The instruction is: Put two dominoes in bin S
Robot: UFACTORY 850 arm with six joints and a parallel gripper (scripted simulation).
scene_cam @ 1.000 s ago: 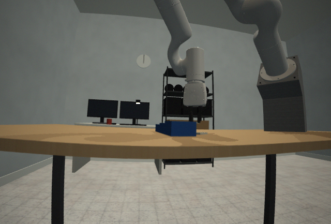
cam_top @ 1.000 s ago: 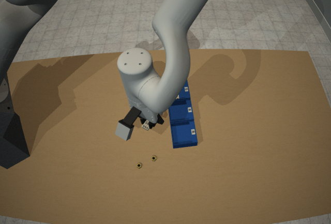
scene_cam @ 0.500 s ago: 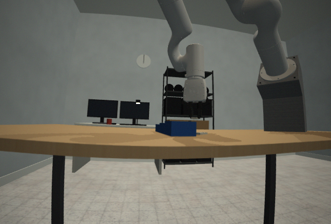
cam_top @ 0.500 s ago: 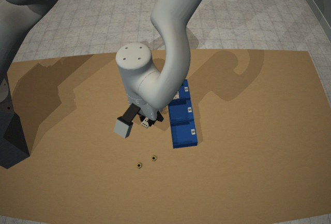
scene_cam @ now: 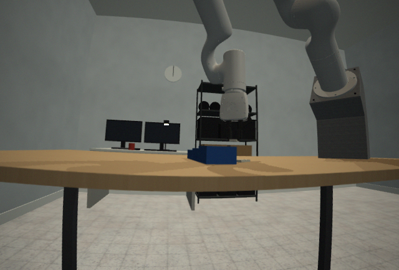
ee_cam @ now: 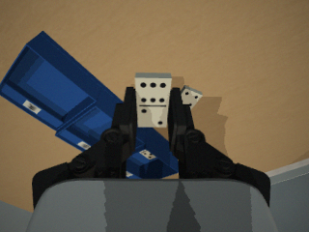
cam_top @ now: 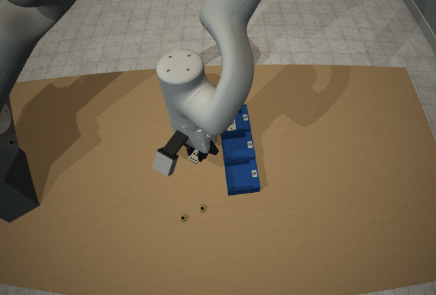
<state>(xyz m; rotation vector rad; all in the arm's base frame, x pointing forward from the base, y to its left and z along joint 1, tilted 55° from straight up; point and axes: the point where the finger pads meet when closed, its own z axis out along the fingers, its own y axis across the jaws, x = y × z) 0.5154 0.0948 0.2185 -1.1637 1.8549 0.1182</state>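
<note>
My gripper (ee_cam: 153, 101) is shut on a white domino (ee_cam: 153, 99) with black pips and holds it above the table, just left of the row of three blue bins (cam_top: 240, 150). The held domino also shows under the wrist in the top view (cam_top: 193, 158). A second domino (ee_cam: 191, 96) lies on the table beyond the fingertips. Another domino (cam_top: 231, 125) lies in the far bin and also shows in the wrist view (ee_cam: 147, 155). Each bin carries a small white label (cam_top: 250, 144), too small to read.
Two brass nuts (cam_top: 183, 217) (cam_top: 202, 208) lie on the table in front of the bins. The arm's dark base (cam_top: 13, 179) stands at the table's left edge. In the exterior view the bins (scene_cam: 212, 154) sit mid-table.
</note>
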